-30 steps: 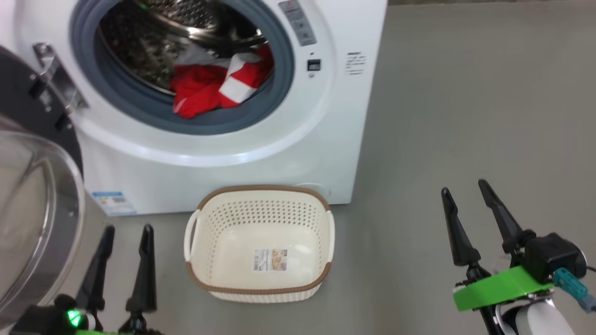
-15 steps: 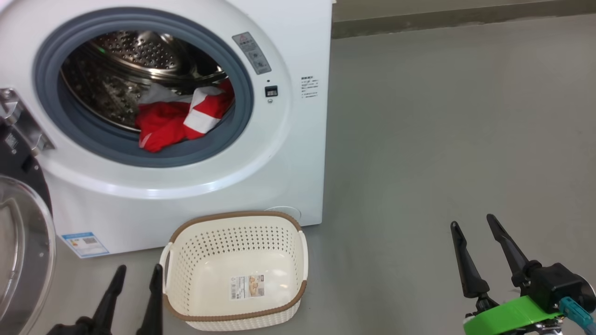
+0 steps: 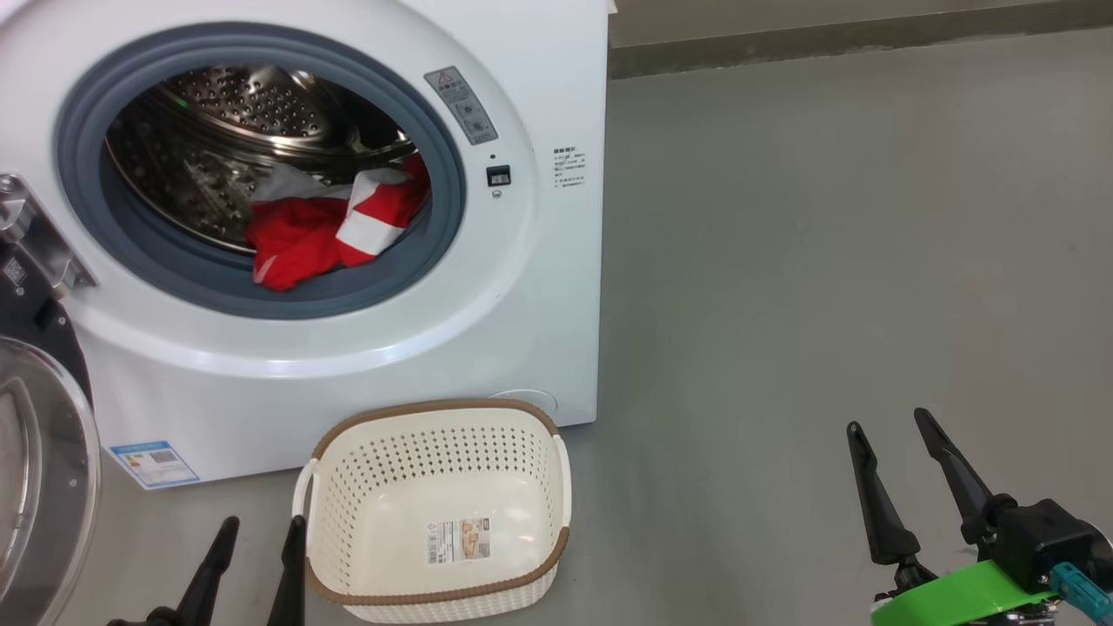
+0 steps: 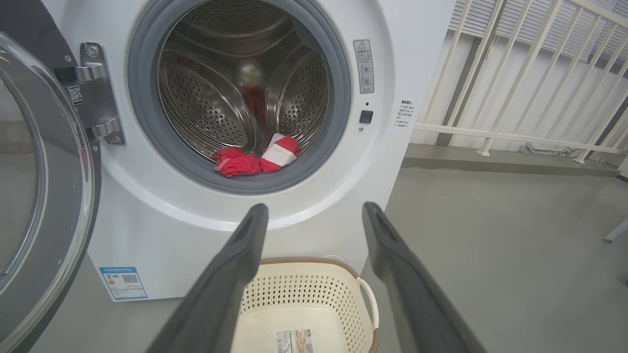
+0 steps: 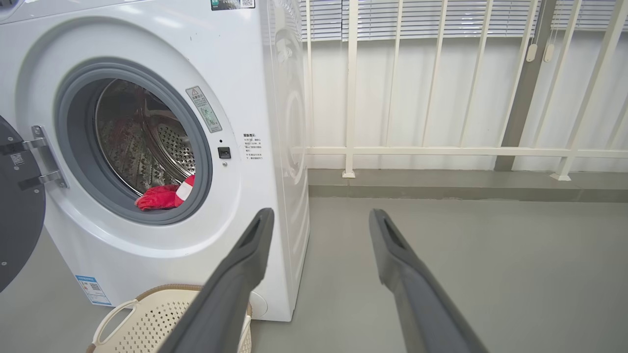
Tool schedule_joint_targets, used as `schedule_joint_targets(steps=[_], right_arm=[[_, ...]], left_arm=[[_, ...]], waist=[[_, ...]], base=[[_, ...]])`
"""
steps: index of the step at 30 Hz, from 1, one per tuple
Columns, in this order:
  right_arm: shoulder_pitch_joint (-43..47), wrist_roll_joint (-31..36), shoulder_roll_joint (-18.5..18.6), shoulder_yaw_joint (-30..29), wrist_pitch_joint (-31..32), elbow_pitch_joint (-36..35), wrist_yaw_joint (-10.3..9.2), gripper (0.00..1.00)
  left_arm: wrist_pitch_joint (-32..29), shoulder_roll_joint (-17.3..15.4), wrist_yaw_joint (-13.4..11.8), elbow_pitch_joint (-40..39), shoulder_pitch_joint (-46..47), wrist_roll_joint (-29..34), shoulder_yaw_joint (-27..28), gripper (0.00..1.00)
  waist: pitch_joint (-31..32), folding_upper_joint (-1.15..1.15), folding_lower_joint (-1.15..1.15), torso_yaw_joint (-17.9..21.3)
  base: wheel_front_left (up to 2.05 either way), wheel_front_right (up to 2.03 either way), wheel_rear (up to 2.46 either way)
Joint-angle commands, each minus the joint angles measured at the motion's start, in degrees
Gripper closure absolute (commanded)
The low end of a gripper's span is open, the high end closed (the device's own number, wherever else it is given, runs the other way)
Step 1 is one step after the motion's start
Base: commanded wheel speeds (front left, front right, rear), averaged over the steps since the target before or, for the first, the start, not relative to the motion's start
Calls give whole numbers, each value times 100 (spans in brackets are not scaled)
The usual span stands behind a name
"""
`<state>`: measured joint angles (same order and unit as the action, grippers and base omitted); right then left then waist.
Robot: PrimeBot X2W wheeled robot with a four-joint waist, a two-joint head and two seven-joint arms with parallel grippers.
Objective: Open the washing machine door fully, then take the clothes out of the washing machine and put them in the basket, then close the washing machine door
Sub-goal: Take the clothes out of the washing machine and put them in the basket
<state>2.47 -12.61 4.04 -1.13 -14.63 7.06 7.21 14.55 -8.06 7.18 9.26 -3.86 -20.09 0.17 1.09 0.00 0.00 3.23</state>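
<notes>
Opening looks done: washing machine door [image 3: 39, 452] stands wide beside left gripper [image 3: 264, 522]; clothes [image 3: 322, 235] in washing machine [image 3: 539, 287], well ahead of it; basket [image 3: 435, 452] unfilled, just to its right. It and right gripper [image 3: 888, 420] gape wide, holding nothing; unloading, closing remain

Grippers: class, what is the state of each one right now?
Left gripper: open, holding nothing.
Right gripper: open, holding nothing.

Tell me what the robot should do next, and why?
Probably reach the open left pincer into the washer toward the red clothes: the door stands open, the clothes lie just inside the opening, and the basket is empty.
</notes>
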Motion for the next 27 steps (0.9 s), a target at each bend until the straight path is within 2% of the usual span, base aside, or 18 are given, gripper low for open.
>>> schedule_joint_targets(steps=[1, 12, 20, 27], right_arm=[[-43, -13, 96, 105, -37, -150, 28, 0], [-70, -46, 59, 131, -37, -84, 28, 0], [-95, -55, 36, 142, -37, -68, 28, 0], [-118, -76, 15, 122, -37, -32, 28, 0]], left_arm=[[44, -53, 30, -86, 118, 53, 243, 0], [45, -6, 30, 42, 246, -22, 348, 0], [45, 53, 30, 23, 272, -118, 408, 0], [45, -20, 31, -106, 289, -222, 325, 0]], waist=[[1, 0, 0, -13], [-11, 0, 0, -26], [-79, 0, 0, -22], [-154, 0, 0, -66]], base=[[0, 0, 0], [50, -50, 0], [168, -168, 0], [154, -154, 0]])
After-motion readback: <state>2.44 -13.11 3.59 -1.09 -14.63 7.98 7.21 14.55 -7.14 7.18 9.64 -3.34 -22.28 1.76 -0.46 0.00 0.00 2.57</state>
